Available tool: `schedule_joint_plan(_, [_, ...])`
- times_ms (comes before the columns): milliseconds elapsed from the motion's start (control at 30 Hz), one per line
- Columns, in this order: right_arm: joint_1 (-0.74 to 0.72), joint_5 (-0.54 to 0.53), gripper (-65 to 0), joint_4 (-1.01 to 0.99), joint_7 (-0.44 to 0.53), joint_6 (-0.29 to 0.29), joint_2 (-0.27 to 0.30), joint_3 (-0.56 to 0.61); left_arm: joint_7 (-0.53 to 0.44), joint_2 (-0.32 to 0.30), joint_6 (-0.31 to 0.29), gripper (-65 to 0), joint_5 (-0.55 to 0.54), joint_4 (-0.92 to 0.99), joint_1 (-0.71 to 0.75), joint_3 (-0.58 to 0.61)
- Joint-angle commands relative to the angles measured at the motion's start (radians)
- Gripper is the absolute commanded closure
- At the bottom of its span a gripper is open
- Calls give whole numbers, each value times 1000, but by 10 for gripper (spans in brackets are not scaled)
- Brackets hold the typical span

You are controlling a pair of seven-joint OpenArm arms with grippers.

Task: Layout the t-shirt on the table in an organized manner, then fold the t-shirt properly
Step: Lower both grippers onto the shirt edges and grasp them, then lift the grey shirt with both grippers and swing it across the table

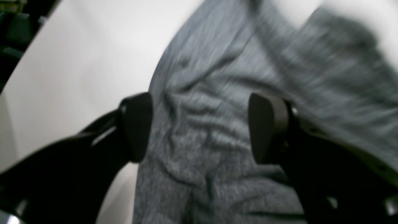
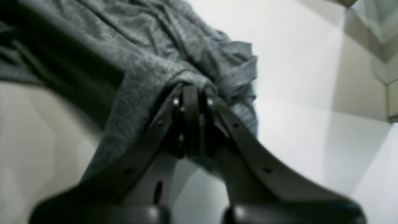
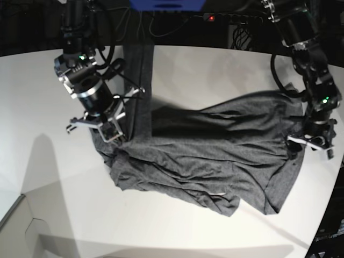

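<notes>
Your shirt (image 3: 204,161) lies rumpled across the middle of the table (image 3: 48,177), spread wide but creased, with one corner drooping toward the near edge and a darker fold along its far side. Your right gripper (image 2: 191,93) is clenched on a bunched edge of the shirt; in the base view it sits at the shirt's left end, and the wrist view shows cloth draped from the closed fingertips with a strip of shadow beneath it. Your left gripper (image 1: 199,127) stands released, its two pads (image 1: 138,126) wide apart above wrinkled fabric at the shirt's other end, one pad just at the cloth's edge beside bare table.
</notes>
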State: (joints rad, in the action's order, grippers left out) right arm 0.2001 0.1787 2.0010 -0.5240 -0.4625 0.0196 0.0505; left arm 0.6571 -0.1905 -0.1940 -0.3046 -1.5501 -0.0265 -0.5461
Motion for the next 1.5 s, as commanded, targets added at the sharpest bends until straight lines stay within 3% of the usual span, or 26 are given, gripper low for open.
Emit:
schedule_joint_plan(0, [-31, -15, 0, 22, 35, 9, 0, 15, -9, -5, -5, -463, -37, -43, 15, -12])
schedule_joint_plan(200, [-139, -12, 0, 22, 32, 9, 1, 78, -9, 12, -5, -463, -230, -163, 138, 13])
schedule_joint_plan(333, [-218, -12, 0, 14, -14, 9, -2, 139, -9, 26, -5, -463, -339, -181, 193, 151])
schedule_joint_plan(433, [-261, -12, 0, 1, -46, 9, -37, 179, -9, 26, -5, -463, -387, -181, 205, 294])
schedule_joint_plan(633, [-305, -11, 0, -30, -55, 9, -42, 214, -10, 26, -2, -467, -400, -171, 204, 516])
schedule_joint_plan(1200, [-367, -11, 0, -62, -55, 9, -36, 205, -15, 26, -3, -468, -399, -149, 236, 769])
schedule_joint_plan(1467, [-370, -11, 0, -62, -55, 9, -36, 205, -10, 32, -3, -461, -399, -34, 141, 883])
